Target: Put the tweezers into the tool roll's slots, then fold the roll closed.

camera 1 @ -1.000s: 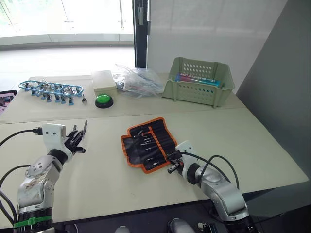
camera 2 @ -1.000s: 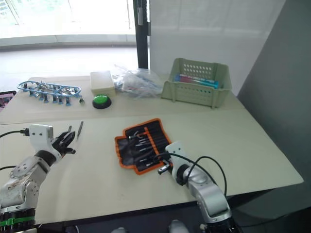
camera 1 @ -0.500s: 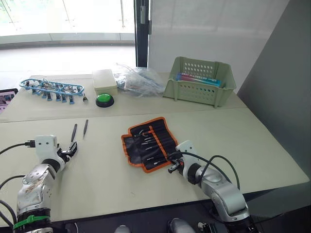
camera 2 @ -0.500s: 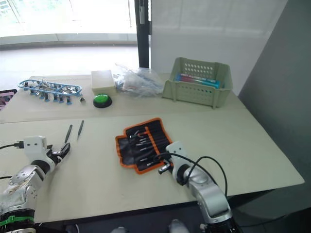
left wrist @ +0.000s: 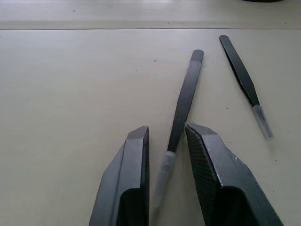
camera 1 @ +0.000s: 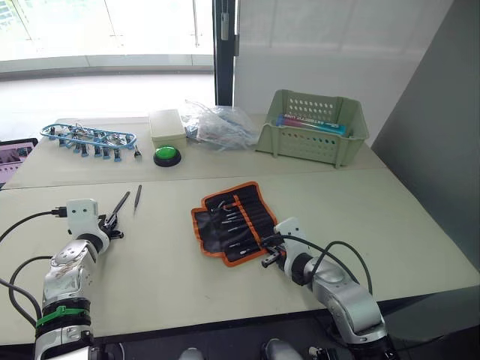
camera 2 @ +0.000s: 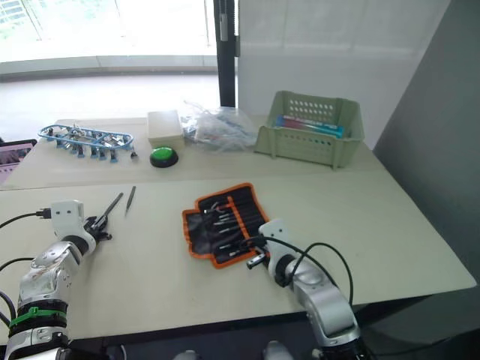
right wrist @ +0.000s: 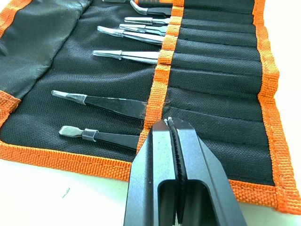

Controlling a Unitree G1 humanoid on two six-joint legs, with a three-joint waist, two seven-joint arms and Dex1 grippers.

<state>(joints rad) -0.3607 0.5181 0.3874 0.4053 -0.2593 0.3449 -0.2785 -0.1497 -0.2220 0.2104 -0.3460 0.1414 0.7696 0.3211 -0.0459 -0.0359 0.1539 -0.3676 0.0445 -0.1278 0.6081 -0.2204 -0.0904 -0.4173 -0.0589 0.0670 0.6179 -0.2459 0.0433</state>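
The tool roll [camera 1: 232,222] lies open mid-table, black with orange trim. Several tweezers [right wrist: 123,55] sit in its slots [right wrist: 214,70], tips poking out past the orange centre stripe. Two loose black tweezers lie on the table to the left: one [left wrist: 184,100] runs between my left gripper's fingers [left wrist: 136,174], the other [left wrist: 241,76] lies free beside it. My left gripper [left wrist: 167,133] is open, low on the table, straddling that tweezers' capped tip. My right gripper [right wrist: 168,121] is shut, its tips over the roll's near edge at the stripe.
At the table's back stand a pale green basket [camera 1: 311,127], a crumpled plastic bag [camera 1: 217,124], a white box [camera 1: 166,126], a green button [camera 1: 166,155] and a blue-framed rack [camera 1: 88,139]. A pink item [camera 1: 15,154] sits at the far left edge.
My left gripper came down from a raised pose to the table and now has its fingers around the nearer loose tweezers' tip. The camera shifted a little. The right arm stayed put.
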